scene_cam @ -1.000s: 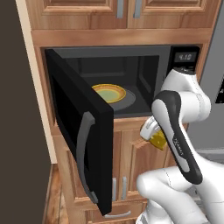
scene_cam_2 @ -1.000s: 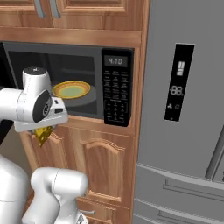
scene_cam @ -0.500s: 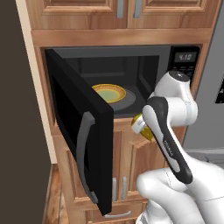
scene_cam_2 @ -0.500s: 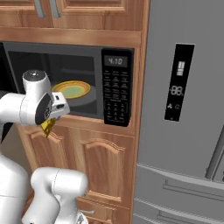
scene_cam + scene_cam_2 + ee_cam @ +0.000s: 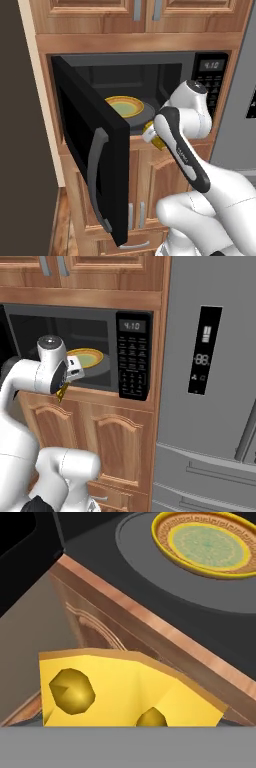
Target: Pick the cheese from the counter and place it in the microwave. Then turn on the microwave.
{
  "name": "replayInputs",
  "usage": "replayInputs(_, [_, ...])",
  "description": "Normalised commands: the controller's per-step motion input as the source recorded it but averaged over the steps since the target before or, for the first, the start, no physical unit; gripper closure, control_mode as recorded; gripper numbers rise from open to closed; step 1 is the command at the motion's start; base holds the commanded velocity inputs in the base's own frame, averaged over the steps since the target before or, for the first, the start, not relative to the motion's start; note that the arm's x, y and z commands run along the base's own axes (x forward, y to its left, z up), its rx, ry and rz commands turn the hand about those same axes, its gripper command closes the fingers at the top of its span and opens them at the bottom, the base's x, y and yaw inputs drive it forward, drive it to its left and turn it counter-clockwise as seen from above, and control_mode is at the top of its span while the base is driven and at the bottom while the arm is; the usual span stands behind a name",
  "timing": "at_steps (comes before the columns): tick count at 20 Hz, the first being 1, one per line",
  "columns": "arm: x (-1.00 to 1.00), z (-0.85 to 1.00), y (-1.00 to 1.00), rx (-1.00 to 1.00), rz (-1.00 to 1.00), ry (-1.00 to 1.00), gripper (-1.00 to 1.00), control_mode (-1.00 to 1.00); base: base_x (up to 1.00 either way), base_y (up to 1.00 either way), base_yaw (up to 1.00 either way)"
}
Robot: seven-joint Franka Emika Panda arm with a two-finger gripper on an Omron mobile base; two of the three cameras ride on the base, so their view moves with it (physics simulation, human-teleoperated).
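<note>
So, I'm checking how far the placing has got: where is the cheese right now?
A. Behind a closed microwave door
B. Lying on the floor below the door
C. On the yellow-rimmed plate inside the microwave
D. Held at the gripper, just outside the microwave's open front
D. The cheese sits at the gripper, outside the open microwave, while the plate on the turntable is bare.

Arm [image 5: 182,150] bent up and forward; wrist turned down; jaws spread wide, gripping cheese [image 5: 120,692].
</note>
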Motion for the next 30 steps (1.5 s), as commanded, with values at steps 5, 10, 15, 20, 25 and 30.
replayInputs(5, [0.40,0.13,0.30,0.01,-0.01,-0.03,1.00,-1.00,0.00,0.00,0.00])
replayInputs(10, [0.40,0.13,0.17,0.01,-0.06,-0.03,1.00,-1.00,0.00,0.00,0.00])
replayInputs(15, [0.27,0.00,0.00,0.02,-0.08,-0.11,1.00,-1.00,0.00,0.00,0.00])
replayInputs(20, [0.04,0.00,0.00,0.03,-0.08,-0.20,1.00,-1.00,0.00,0.00,0.00])
replayInputs(25, [0.12,0.00,0.00,0.04,-0.08,-0.19,1.00,-1.00,0.00,0.00,0.00])
replayInputs(30, [0.28,0.19,0.00,0.11,-0.09,-0.03,1.00,-1.00,0.00,0.00,0.00])
